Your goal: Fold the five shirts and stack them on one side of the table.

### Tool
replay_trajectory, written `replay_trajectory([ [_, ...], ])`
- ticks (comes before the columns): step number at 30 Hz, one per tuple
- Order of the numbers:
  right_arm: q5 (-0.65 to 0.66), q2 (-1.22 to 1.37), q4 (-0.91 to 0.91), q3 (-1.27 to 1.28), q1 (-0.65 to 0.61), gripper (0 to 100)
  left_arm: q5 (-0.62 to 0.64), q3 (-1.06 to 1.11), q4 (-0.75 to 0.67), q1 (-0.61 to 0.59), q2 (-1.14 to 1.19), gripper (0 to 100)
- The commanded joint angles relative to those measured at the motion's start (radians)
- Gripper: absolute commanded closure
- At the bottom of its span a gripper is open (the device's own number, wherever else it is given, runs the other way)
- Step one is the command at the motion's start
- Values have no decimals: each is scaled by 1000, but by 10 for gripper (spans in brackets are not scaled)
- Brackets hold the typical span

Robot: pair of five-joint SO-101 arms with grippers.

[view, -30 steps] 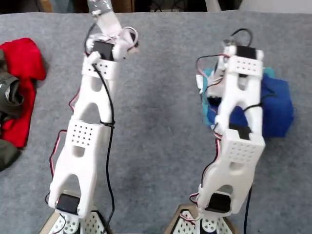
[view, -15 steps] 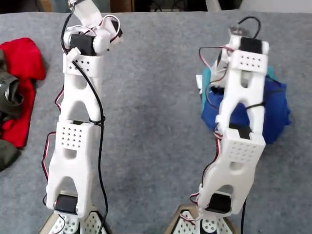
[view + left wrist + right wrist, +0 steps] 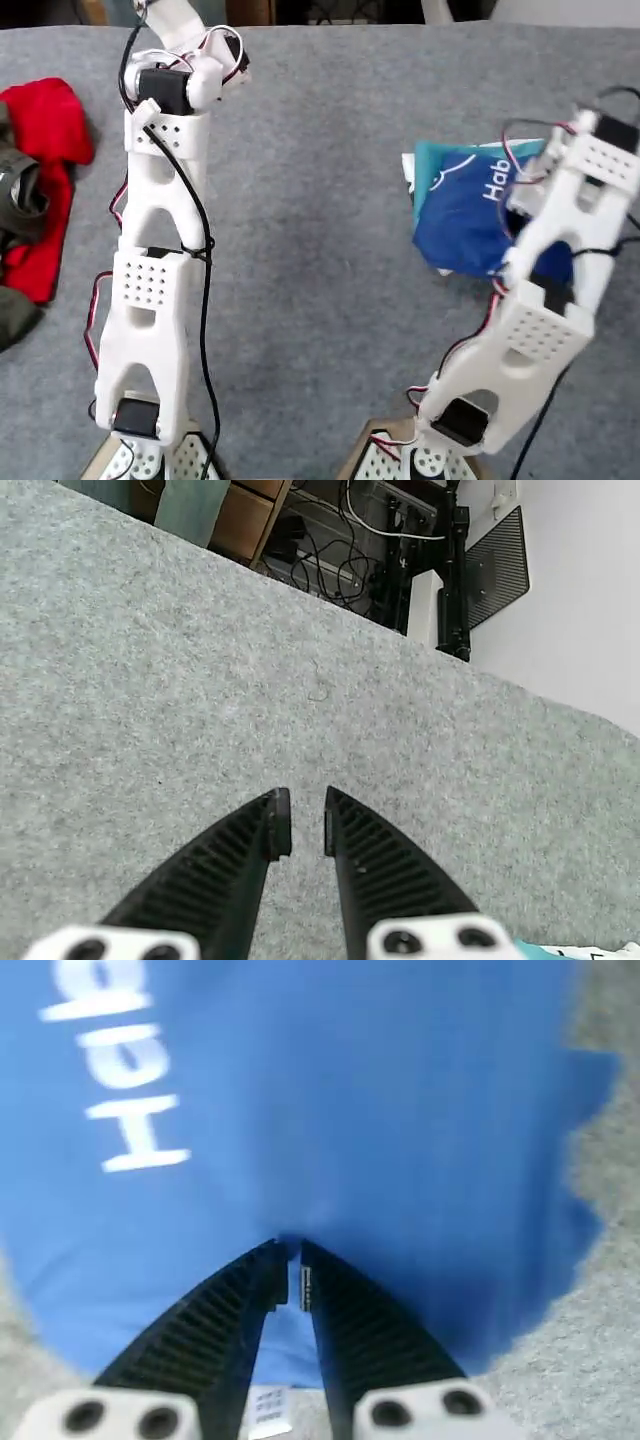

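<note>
Blue shirt (image 3: 350, 1110) tight in right claw (image 3: 291, 1252); left claw (image 3: 298, 822) narrowly apart above grey table (image 3: 150, 680)

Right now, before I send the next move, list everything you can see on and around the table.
blue shirt: one, blue with white print, right side of the table, lying on the teal shirt.
teal shirt: one, teal, under the blue shirt, showing at its far edge.
red shirt: one, red, bunched at the table's left edge.
dark garments: grey and olive, at the left edge against the red shirt; exact count unclear.
table: one, grey felt cover.
cables: several, black, beyond the table's far edge.
left gripper: one, black fingers, slightly open, over bare felt near the far edge.
right gripper: one, black fingers, shut on a fold of the blue shirt.
</note>
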Motion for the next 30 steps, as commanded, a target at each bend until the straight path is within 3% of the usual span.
replay_trajectory([
  [1,6,15,-72,53,46,959,-12,-47,31,-1,-72,913],
  [5,3,19,-66,36,34,959,-12,-47,57,-7,-72,913],
  [11,2,-67,44,-188,41,959,-12,-47,60,-8,-74,913],
  [16,-2,-73,57,-295,101,959,-12,-45,63,-10,-109,913],
  [26,2,248,-58,-305,186,959,-48,-42,63,-16,-138,913],
  [30,3,262,-71,-306,186,959,-48,-42,63,-22,-141,913],
])
